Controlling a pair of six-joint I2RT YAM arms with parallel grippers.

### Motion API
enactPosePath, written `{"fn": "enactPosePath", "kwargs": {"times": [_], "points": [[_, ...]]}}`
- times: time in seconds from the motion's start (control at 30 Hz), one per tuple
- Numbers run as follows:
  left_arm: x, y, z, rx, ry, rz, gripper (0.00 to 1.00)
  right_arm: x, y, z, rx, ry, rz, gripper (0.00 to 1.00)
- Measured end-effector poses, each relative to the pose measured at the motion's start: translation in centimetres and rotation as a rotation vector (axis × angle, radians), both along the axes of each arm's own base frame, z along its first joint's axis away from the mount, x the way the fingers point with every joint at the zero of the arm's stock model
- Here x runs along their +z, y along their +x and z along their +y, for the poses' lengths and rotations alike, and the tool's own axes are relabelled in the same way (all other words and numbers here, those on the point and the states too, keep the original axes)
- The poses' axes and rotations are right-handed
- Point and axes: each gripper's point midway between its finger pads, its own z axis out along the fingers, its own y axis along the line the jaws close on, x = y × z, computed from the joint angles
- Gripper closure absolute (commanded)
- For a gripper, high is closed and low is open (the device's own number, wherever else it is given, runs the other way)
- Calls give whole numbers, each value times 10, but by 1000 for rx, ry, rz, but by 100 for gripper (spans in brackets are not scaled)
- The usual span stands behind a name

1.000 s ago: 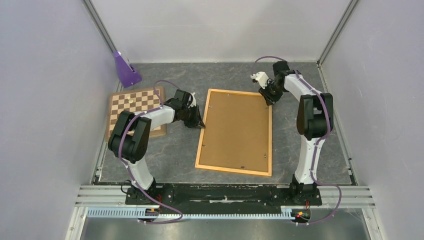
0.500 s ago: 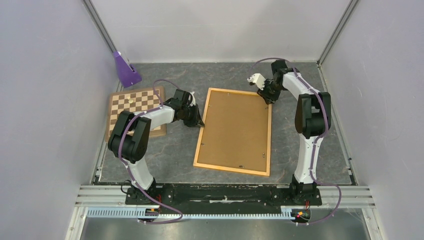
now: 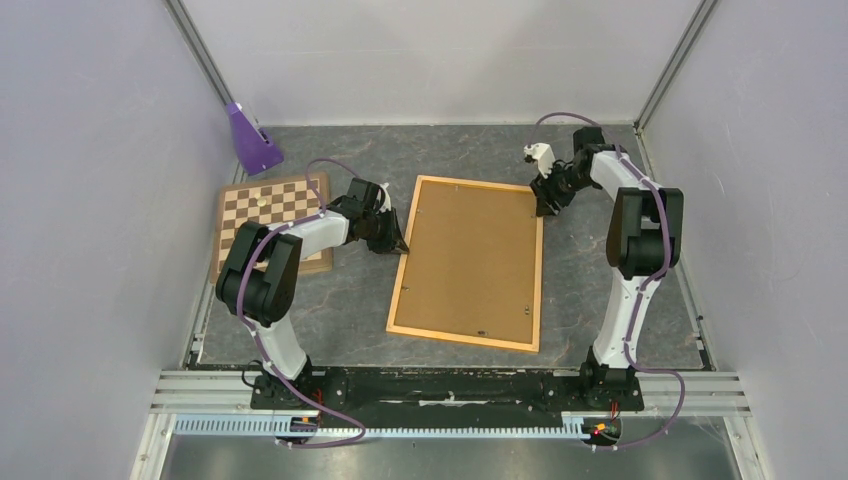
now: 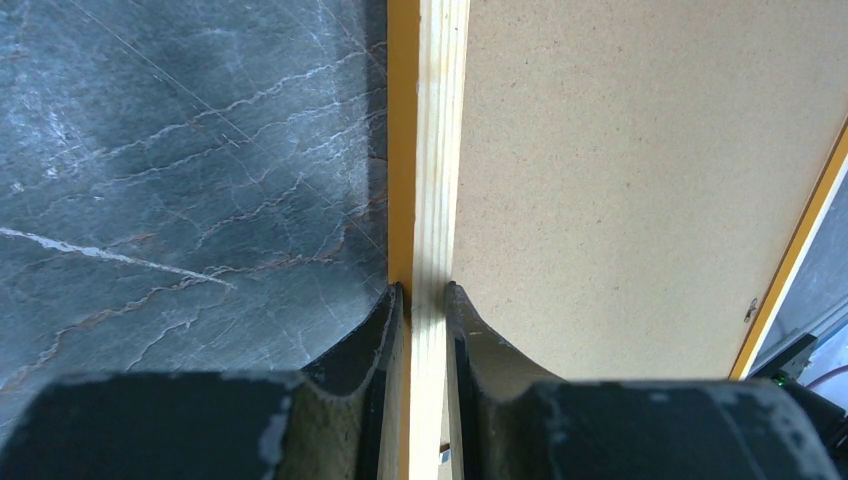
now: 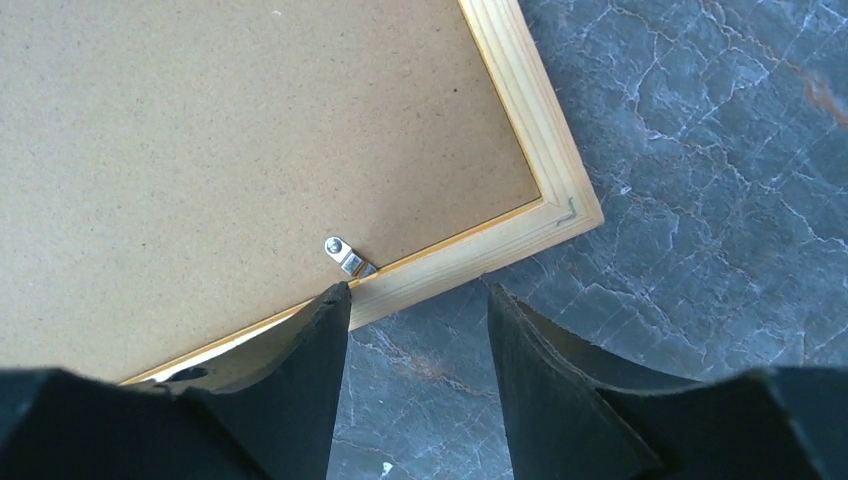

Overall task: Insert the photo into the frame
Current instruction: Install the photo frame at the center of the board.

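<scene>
On a grey marbled tabletop [image 3: 350,300], a brown-and-white chequered chessboard [image 3: 270,225] lies near the left edge. The left hand [image 4: 425,300] is clenched on the pale wooden left rail of the frame [image 3: 465,338], which lies mid-tabletop, matte brown fibreboard back [image 3: 470,255] upward. At its far right corner, beside a small metal clip [image 5: 348,254], the right hand [image 5: 418,300] hangs released.

White arms [image 3: 310,233], black joints [image 3: 262,287], purple cables [image 3: 325,162], and black fingers [image 5: 300,400].
</scene>
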Motion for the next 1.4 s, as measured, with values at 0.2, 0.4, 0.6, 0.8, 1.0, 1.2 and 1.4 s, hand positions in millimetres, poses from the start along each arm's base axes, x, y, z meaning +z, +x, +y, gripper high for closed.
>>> {"fn": "enactPosePath", "kwargs": {"times": [0.2,0.4,0.6,0.8,1.0,1.2,1.4], "points": [[0,0,0,1,2,-3,98,-1,-1,-5,-168,9,53,43],[1,1,2,7,10,-6,98,-5,-23,-3,-376,92,133,43],[3,1,6,18,27,-6,98,-9,-46,7,-465,154,229,44],[3,1,6,20,31,-7,98,-10,-57,10,-503,166,255,61],[3,0,5,16,32,-10,98,-8,-60,16,-504,177,266,76],[3,-1,1,7,38,-22,97,-6,-53,13,-526,166,280,83],[3,-5,-9,-24,27,-31,95,-5,-23,9,-530,153,264,86]]}}
